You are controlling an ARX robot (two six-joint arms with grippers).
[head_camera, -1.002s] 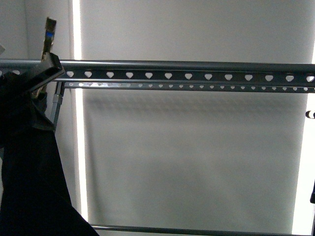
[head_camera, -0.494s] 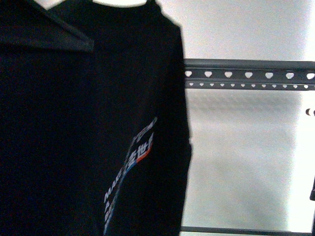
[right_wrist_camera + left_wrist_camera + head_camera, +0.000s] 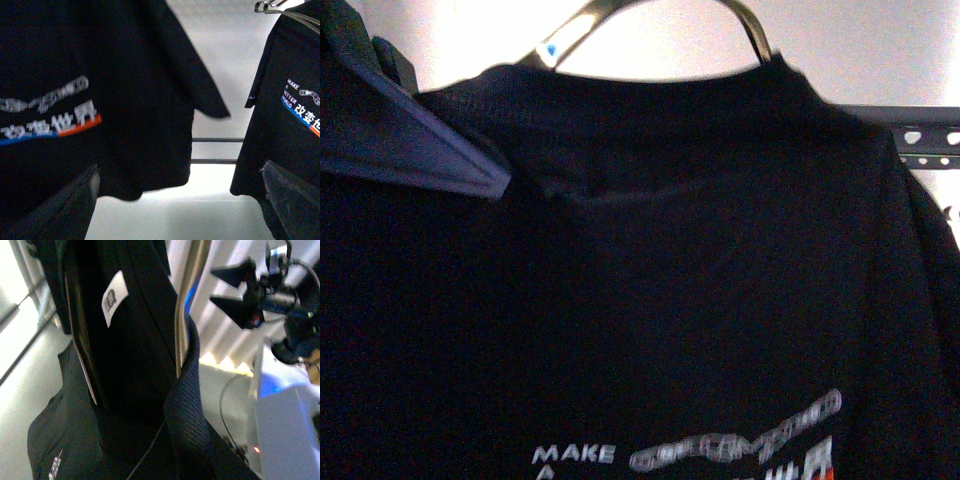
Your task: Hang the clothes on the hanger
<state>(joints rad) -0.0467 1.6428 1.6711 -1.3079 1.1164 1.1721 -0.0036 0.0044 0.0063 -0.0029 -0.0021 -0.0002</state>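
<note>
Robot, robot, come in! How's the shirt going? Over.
Right gripper open, empty. Left gripper against T-shirt, grip unclear. T-shirt on wooden hanger, hiding most of rack rail. Second shirt hanging nearby.

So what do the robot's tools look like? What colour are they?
The left tool has long, flat black fingers, and one wears a small white sticker with a dark print. The right tool has dark grey, flat fingers with straight edges.
</note>
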